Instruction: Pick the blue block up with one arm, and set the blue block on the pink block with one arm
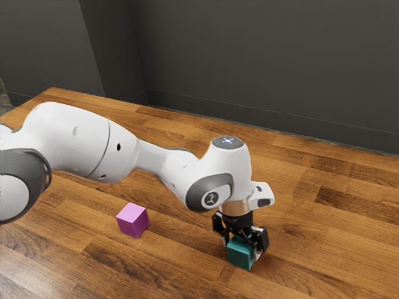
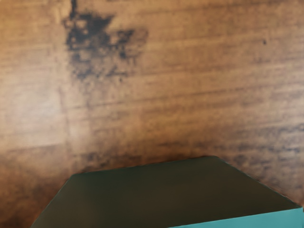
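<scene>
Exterior view: the gripper (image 1: 242, 242) points down at the wooden table (image 1: 330, 180), fingers clamped on two sides of the blue block (image 1: 240, 255), which sits at the table surface. The pink block (image 1: 132, 220) lies well apart, toward the exterior view's left. Wrist view: the blue block (image 2: 166, 194) is directly under the hand.

Table (image 1: 324, 180): warm brown wooden planks with dark grain streaks.
Walls (image 1: 262, 56): plain dark grey, meeting in a corner behind the table.
Light: soft, dim.
</scene>
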